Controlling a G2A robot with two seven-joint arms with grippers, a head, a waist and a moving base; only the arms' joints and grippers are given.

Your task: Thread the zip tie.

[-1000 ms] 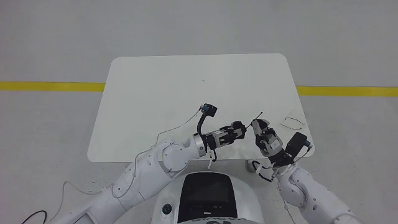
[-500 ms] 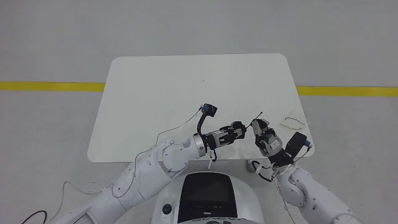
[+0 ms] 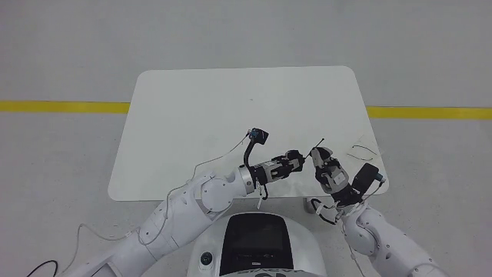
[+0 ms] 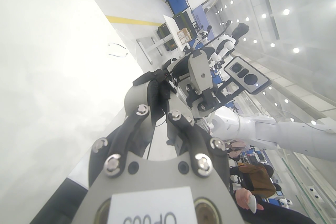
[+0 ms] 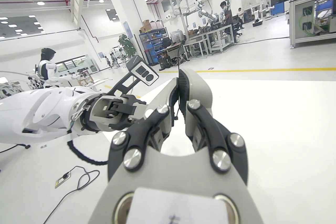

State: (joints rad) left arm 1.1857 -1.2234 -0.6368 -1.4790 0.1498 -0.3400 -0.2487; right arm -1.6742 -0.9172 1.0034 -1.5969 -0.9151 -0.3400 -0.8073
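Zip tie [image 5: 179,59], a thin black strap, stands up from the right gripper [image 5: 179,78], whose jaws are pressed together on it. The right wrist view makes that pinch plain, with the strap also running down between the fingers. From above, the same strap is a short dark line poking out of that gripper, over the near part of the white table [image 3: 231,108]. The left gripper [image 4: 157,83] hovers just beside the right one, tip toward tip. Its own wrist view shows the jaws drawn together around dark padding, though I cannot tell whether they grip anything. That view also catches a thin dark loop [image 4: 118,50] lying on the table near its right-hand edge, well apart from both grippers.
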